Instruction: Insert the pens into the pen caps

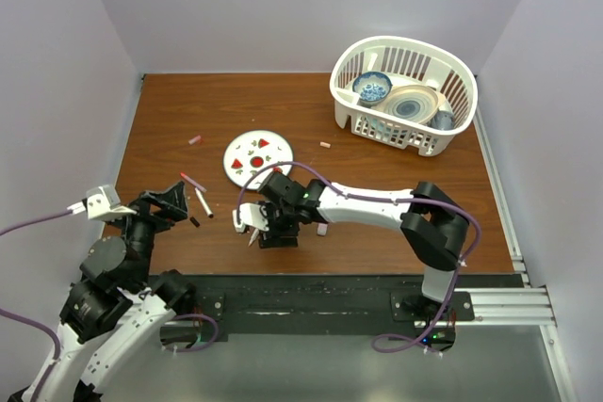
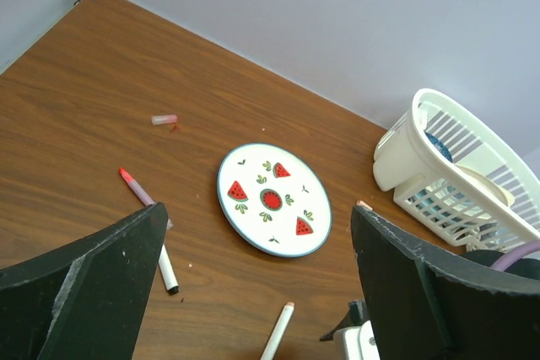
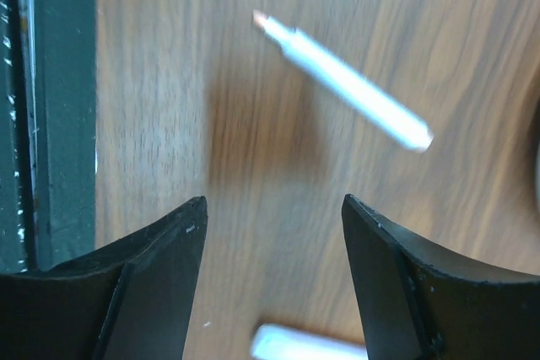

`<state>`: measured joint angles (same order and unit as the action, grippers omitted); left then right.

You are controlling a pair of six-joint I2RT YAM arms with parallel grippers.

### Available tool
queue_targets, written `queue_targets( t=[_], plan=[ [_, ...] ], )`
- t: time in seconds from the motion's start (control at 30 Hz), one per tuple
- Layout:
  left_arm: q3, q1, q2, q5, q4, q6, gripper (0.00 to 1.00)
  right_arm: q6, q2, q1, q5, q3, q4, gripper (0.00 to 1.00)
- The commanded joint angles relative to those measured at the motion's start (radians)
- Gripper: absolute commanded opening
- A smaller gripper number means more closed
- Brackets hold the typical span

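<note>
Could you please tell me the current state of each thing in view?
left gripper: open, empty.
right gripper: open, empty.
white pen: uncapped, lying flat.
red-tipped pen: uncapped, lying flat.
pale pink cap: loose, on its side.
plate: flat, empty.
basket: upright, holding dishes.

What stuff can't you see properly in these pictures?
Right wrist view: the white pen is blurred; a white object is cut off by the bottom edge.
Left wrist view: a small cap is mostly hidden behind a finger of the left gripper.
Top view: the dark cap is too small to make out.
</note>
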<state>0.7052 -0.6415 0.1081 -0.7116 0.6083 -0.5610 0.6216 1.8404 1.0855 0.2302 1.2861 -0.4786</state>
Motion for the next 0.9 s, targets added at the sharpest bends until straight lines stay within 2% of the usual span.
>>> queue_targets(
  t=[0.0, 0.33, 0.87],
  plan=[
    [-0.004, 0.005, -0.025, -0.031, -0.036, -0.002, 0.95, 0.124, 0.06, -0.002, 0.072, 0.103, 0.025, 0.68],
    [-0.004, 0.006, -0.042, -0.037, -0.032, -0.007, 0.94, 0.188, 0.198, -0.006, 0.087, 0.263, -0.012, 0.66],
    [-0.006, 0.006, -0.067, -0.038, -0.028, -0.01, 0.93, 0.099, 0.255, -0.004, 0.035, 0.223, 0.029, 0.57]
  ],
)
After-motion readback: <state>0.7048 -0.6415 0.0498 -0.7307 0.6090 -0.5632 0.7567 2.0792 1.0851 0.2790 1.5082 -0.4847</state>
